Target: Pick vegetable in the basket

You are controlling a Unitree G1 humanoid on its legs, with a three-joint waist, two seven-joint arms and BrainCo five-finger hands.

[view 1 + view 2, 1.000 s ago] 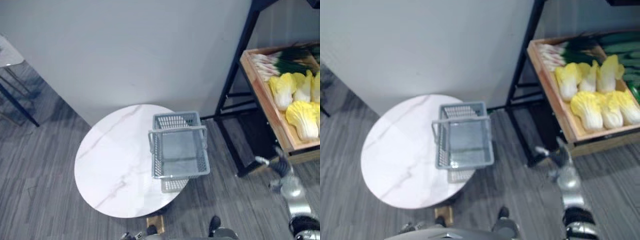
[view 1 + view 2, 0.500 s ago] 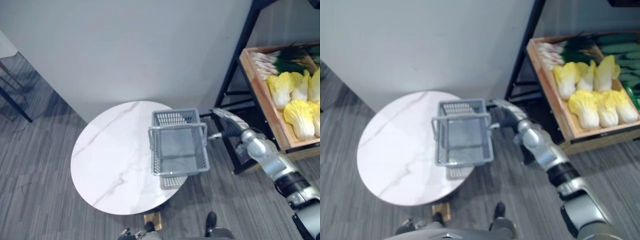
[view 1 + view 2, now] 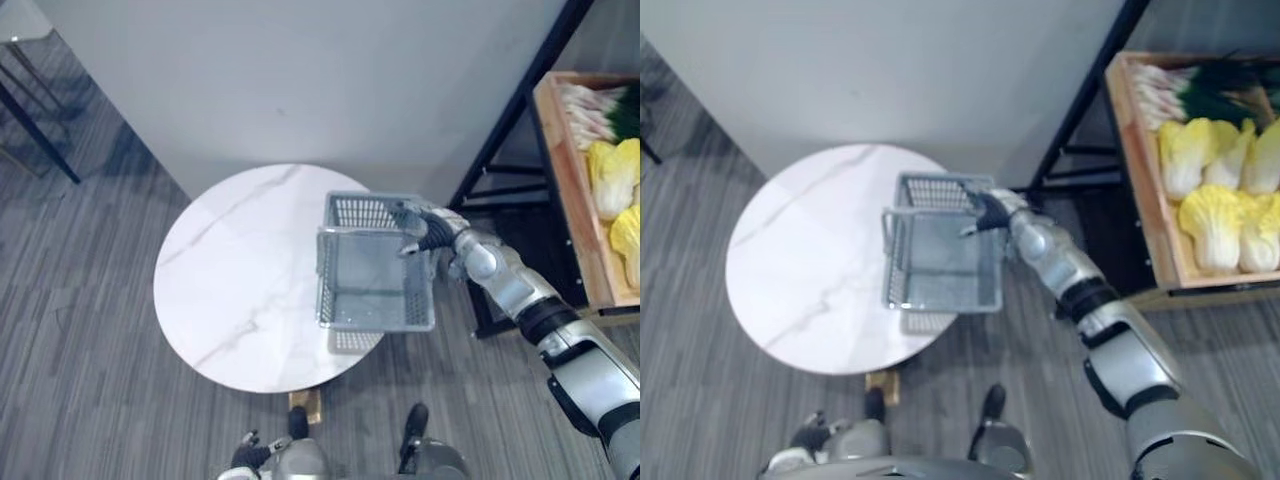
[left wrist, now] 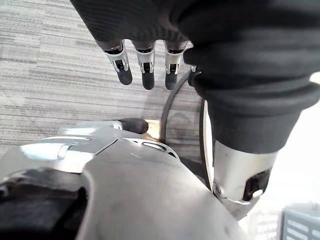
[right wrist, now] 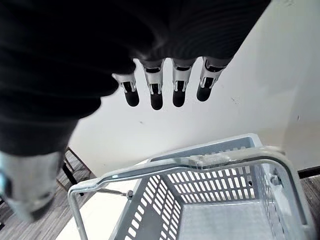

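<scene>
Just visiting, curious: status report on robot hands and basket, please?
Right robot hand open, over handle of basket, not gripping. Left robot hand open, idle. That basket empty, on table; cabbages in crate.

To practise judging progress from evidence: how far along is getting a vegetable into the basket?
Done: nothing; the grey basket on the round table is empty. In hand: the right hand, open and empty, hovers over the basket's handle. Left: the napa cabbages lie in the wooden crate; one must be picked and placed. The left hand hangs open.

Left hand (image 4: 150, 25) fingers (image 4: 147, 70) straight, apart, over grey floor (image 4: 50, 75).
</scene>
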